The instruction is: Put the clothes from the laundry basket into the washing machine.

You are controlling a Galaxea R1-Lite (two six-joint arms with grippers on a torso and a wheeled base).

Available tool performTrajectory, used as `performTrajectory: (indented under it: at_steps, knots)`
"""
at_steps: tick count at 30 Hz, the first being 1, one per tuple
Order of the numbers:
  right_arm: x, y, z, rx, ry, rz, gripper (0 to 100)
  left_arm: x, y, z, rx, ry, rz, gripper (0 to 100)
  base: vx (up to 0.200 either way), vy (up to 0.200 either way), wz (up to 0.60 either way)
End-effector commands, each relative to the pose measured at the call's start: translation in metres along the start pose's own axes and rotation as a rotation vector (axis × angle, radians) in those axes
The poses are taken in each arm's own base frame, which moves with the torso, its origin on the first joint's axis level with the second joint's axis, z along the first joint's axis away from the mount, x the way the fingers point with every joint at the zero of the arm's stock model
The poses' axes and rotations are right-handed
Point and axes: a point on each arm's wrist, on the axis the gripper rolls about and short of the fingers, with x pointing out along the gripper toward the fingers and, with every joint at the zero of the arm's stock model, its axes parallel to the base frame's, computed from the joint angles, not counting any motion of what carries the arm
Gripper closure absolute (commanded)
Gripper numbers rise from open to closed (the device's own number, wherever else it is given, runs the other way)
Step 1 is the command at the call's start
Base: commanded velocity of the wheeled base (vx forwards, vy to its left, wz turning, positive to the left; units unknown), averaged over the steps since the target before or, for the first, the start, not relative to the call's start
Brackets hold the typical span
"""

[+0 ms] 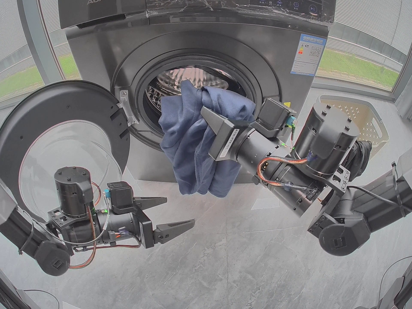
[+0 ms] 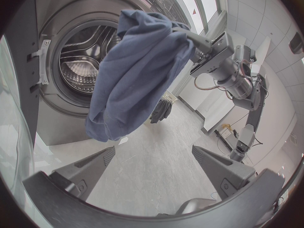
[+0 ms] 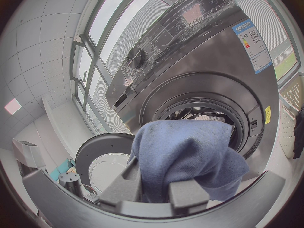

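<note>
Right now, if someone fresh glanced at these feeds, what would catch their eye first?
A navy blue garment hangs from the shut right gripper just in front of the open drum of the washing machine. The round door stands swung wide on the robot's left, with the left gripper open and empty low beside it.

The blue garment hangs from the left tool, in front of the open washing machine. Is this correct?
No, one detail is wrong: the blue garment hangs from the right tool, in front of the open washing machine. The head view shows it; the left tool is open and empty.
</note>
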Motion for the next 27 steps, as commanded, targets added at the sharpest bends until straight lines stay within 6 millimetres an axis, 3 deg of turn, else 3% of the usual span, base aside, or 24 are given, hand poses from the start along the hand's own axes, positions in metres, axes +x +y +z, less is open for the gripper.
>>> performTrajectory:
  at_steps: [1, 27]
  knots:
    - [0.0, 0.002, 0.001, 0.002, -0.003, 0.005, 100, 0.021, 0.014, -0.014, -0.023, 0.037, 0.009, 0, 0.0, 0.0, 0.0]
    - [-0.003, 0.01, -0.004, 0.01, 0.008, 0.022, 100, 0.069, 0.043, -0.005, 0.022, -0.127, 0.079, 0, 0.0, 0.0, 0.0]
